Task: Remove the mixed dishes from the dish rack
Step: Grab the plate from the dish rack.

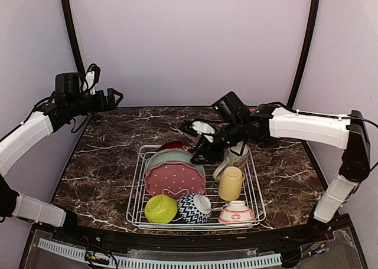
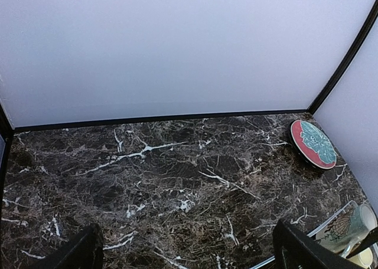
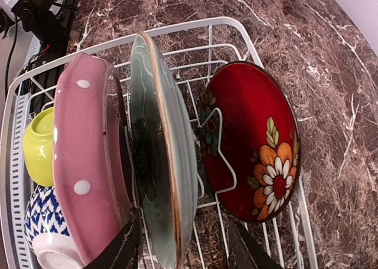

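Observation:
The white wire dish rack [image 1: 256, 189] holds a red flowered plate [image 3: 254, 145], a teal plate [image 3: 168, 163] and a pink dotted plate [image 3: 85, 163] standing on edge. It also holds a cream mug [image 1: 236, 157], a yellow mug [image 1: 231, 183], a lime bowl [image 1: 160, 209], a navy-zigzag bowl [image 1: 194, 207] and a pink-white bowl [image 1: 237, 212]. My right gripper [image 3: 184, 254] is closing, its fingers either side of the teal plate's top edge, over the rack's back [image 1: 198, 156]. My left gripper [image 1: 115, 97] is open and empty, high at the left. A red-and-teal plate [image 2: 313, 144] lies on the table.
The dark marble table [image 1: 106, 163] is bordered by pale walls with black corner posts [image 1: 304, 45]. The rack's rim [image 3: 177, 30] and prongs stand close around the plates. The cream mug also shows at the left wrist view's lower right corner [image 2: 348, 228].

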`<state>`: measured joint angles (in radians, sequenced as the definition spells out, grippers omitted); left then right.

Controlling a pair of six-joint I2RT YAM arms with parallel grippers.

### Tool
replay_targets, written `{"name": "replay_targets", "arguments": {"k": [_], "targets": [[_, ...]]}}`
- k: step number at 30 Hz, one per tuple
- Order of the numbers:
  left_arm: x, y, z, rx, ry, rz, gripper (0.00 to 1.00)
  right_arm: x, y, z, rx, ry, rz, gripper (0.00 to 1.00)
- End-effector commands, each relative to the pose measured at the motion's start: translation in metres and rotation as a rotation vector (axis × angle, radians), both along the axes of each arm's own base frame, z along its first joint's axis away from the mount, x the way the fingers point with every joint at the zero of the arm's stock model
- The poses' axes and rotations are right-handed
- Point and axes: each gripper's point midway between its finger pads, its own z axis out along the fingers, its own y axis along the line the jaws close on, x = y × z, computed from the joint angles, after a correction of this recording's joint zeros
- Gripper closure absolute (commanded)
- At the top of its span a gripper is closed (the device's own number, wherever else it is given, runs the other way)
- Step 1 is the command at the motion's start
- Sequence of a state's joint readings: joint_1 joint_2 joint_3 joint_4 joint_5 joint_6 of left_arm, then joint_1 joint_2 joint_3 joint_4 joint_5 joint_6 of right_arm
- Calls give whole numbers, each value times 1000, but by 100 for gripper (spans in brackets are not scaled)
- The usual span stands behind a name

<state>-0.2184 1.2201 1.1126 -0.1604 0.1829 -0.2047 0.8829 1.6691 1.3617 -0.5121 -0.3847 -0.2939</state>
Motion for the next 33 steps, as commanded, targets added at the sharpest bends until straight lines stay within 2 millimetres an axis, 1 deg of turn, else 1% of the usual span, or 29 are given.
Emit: {"name": "replay_targets", "arguments": {"k": [1, 3, 9, 14, 20, 23, 30, 33], "targets": [[-1, -2, 8, 6, -9, -11, 1, -2, 13, -7, -55, -67, 23, 53], [-1, -3, 7, 3, -7, -13, 1, 2, 17, -11, -66, -87, 12, 58], [-1, -3, 7, 0, -4, -16, 1, 8, 28, -12, -72, -113, 14, 71], [-1, -5, 6, -5, -3, -21, 1, 7, 33, -19, -99, -131, 35, 81], [-1, -6, 5, -12, 1, -25, 1, 2, 35, -13, -95, -138, 54, 95], [-1, -6, 5, -14, 2, -26, 1, -2, 35, -5, -83, -141, 60, 100], [0, -7, 4, -19, 7, -28, 1, -4, 30, 14, -77, -166, 23, 100], [0, -7, 4, -20, 9, -30, 1, -1, 26, 31, -57, -214, -9, 100]]}}
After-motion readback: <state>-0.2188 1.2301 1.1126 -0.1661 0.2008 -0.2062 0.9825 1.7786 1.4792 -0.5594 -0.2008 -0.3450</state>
